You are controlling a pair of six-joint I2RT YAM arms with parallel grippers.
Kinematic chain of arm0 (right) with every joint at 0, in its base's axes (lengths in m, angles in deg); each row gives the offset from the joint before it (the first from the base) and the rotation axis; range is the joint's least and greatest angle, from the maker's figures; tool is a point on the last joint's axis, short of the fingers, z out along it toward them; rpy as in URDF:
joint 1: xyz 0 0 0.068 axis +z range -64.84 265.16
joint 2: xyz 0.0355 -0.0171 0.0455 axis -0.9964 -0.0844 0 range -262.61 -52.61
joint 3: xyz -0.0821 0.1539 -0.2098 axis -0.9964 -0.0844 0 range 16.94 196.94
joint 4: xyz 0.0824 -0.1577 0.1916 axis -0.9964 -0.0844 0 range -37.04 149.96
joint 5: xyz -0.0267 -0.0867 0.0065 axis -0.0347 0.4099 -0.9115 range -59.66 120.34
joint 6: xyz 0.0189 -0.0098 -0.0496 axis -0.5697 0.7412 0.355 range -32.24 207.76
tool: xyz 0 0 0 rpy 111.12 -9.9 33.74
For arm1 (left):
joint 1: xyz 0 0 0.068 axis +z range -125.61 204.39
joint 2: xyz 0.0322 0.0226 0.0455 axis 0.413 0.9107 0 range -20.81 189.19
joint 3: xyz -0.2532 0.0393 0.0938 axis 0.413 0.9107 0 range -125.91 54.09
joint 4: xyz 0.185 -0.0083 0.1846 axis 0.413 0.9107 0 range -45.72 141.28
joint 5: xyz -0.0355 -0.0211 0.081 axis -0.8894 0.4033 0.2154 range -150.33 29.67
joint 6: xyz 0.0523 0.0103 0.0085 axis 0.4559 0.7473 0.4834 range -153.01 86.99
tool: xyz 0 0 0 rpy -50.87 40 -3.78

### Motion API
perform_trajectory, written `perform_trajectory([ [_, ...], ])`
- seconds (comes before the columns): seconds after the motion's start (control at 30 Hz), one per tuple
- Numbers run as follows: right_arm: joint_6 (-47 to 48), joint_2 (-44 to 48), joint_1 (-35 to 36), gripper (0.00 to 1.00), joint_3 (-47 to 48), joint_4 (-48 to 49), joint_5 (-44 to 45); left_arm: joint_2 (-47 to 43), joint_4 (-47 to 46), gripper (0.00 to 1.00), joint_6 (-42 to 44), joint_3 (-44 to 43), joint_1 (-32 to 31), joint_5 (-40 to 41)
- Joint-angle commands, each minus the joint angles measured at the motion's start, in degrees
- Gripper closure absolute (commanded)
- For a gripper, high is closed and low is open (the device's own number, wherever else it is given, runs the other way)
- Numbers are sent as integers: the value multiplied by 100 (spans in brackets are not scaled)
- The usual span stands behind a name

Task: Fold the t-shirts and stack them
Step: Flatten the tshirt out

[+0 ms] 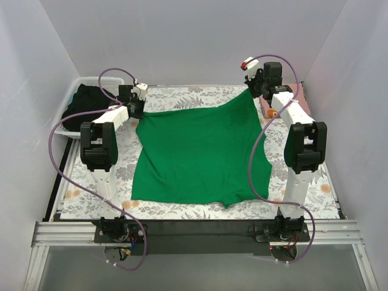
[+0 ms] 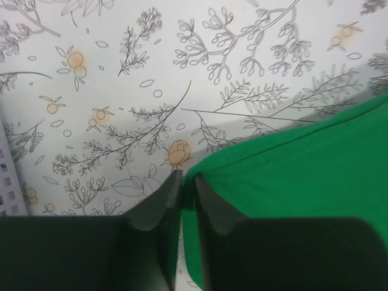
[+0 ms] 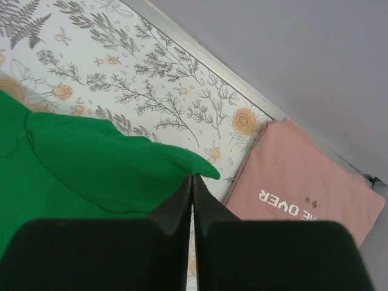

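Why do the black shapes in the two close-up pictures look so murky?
Top view: soft, even light, faint shadows, green t-shirt vivid. Left wrist view: jaws too near the lens, dark and blurred; table cloth print sharp. Right wrist view: same murky jaws; pink t-shirt lettering legible.

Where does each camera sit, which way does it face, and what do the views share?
Top external: above and behind the bases, looking down at the green t-shirt; both arms show.
Left wrist: on the left arm, looking down past the left tool at the floral cloth.
Right wrist: on the right arm, looking past the right tool at the pink t-shirt.
Shared: all three show the green t-shirt.
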Motion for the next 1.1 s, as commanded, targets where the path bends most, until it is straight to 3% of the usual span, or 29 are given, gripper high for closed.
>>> perform_trajectory([
  [0.0, -121, -437, 23, 91, 574, -41, 357, 78, 189, 83, -159, -323, 22, 183],
  [0.07, -175, -657, 14, 82, 872, -147, 498, 87, 206, 75, -326, -480, 48, 157],
  [0.1, -201, -684, 23, 76, 961, -182, 664, 61, 250, 63, -370, -542, 66, 166],
  [0.13, -201, -684, 23, 64, 1031, -226, 727, -35, 285, 60, -414, -595, 92, 131],
  [0.23, -26, -501, 23, 49, 1234, -621, 780, -342, 575, 57, -467, -605, 189, -176],
  [0.3, 79, -141, 5, 47, 1103, -1042, 710, -825, 872, 57, -467, -316, 433, -674],
  [0.5, 300, 1037, -4, 54, -144, -2421, 86, -2407, 2217, 61, 199, 1116, 541, -1775],
  [0.53, 300, 1169, 14, 61, -503, -2867, -10, -2818, 2341, 61, 409, 1606, 541, -1968],
  [0.73, 335, 2232, 84, 71, -2218, -3829, -451, -3910, 3220, 66, 1096, 3216, 541, -2207],
  [0.83, 370, 2514, 84, 72, -2931, -3804, -337, -4087, 3169, 67, 1132, 3622, 488, -2137],
  [1.07, 335, 1866, 84, 77, -3301, -3532, -205, -3833, 2843, 71, 1080, 4194, 435, -1655],
])
